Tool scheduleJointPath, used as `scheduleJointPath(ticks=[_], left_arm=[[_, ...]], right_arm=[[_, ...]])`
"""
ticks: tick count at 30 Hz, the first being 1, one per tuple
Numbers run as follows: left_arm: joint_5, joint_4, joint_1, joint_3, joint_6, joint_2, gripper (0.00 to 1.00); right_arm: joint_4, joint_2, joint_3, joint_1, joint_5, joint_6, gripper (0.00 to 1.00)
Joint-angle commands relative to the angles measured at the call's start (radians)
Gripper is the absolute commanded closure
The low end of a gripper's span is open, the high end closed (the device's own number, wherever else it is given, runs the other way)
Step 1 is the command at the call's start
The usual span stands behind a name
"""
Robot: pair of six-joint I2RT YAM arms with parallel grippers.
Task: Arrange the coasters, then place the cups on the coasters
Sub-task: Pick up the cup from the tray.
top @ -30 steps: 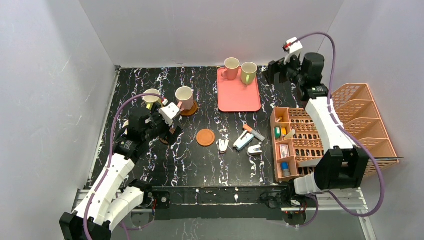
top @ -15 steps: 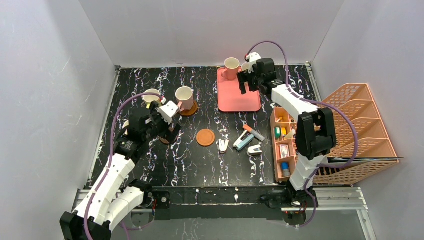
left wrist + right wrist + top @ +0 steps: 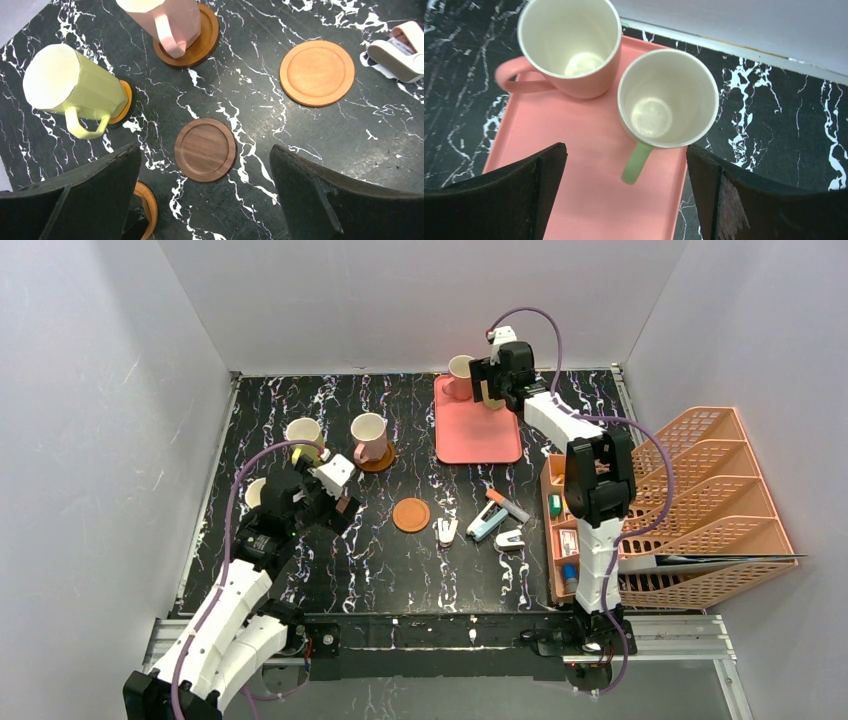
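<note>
1. Right hand [image 3: 624, 150], fingers spread, hovers over the green cup [image 3: 667, 97] on the pink tray [image 3: 574, 165], upper centre of the overhead frame.
2. Left hand [image 3: 204, 146], also spread, hangs above a bare dark coaster [image 3: 202, 156].
3. Likely step: fetching a cup. Next it should lower and close on the rim.

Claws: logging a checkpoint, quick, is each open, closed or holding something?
Left claw: open, empty, above a dark brown coaster.
Right claw: open, empty, above the green-handled cup on the tray.
</note>
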Motion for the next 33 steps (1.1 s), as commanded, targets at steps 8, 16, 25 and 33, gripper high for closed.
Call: scheduleJointPath(ticks=[8,16,25,33], left_arm=[[-0.064,0.079,0.001,-0.053,0.004,-0.039,0.02],[-0.078,0.101,0.001,-0.077,0.0,-0.063,0.02],[-0.082,0.121,0.001,-0.094,0.005,-0.05,0.02],[-0.087,0.12,0.001,-0.098,0.005,-0.055,0.02]], right_arm=[[0.003,0.07,0.074,0.003,0.134,0.015,0.02],[0.006,0.116,0.09,0.003,0.159,0.0,0.09],[-0.009,0.155,0.141,0.003,0.174,-0.01,0.29],[-0.017,0.157,0.141,0.002,0.153,-0.01,0.45]])
